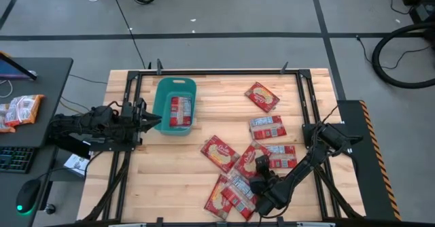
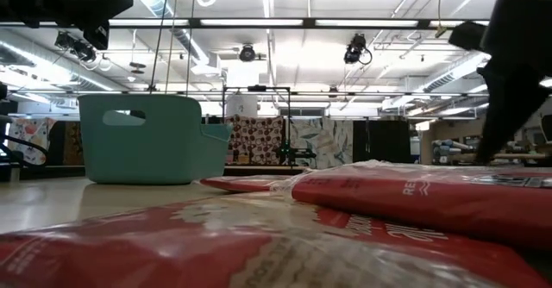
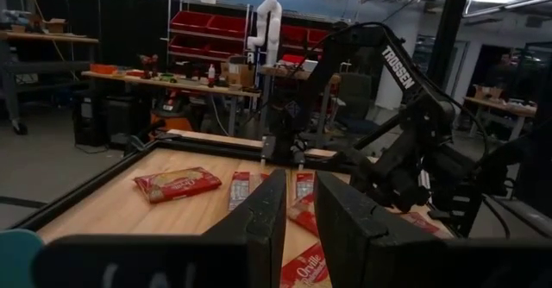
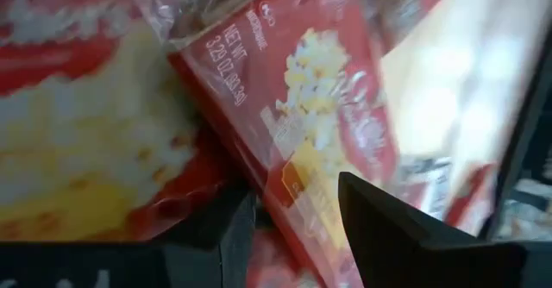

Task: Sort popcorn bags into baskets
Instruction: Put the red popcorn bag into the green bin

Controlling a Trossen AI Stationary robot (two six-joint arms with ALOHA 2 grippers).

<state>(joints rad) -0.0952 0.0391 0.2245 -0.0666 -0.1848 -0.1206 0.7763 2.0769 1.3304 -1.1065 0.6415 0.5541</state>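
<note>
The teal basket [image 1: 160,98] stands on the far left part of the table with at least one red popcorn bag [image 1: 180,110] lying in it. Several more popcorn bags [image 1: 266,127] lie scattered and overlapping on the right half. My left gripper [image 1: 153,122] hovers at the basket's left wall, narrowly open and empty [image 3: 300,209]. My right gripper [image 1: 260,164] is low over the heap of bags near the table's near edge. It is open, and its fingers [image 4: 371,223] stand on either side of a red bag [image 4: 302,107]. My right gripper comes down onto the heap from above, with one red bag's printed face [image 4: 297,189] filling the gap between its two fingers. Whether the fingertips touch the foil cannot be told. The bag lies flat on the others.
A black frame rail [image 1: 204,71] runs round the table. One bag [image 1: 262,96] lies alone near the far right. A side desk on the left carries orange-and-white snack packets [image 1: 20,110], a keyboard and a mouse. Bare wood shows in the near left part [image 1: 163,179].
</note>
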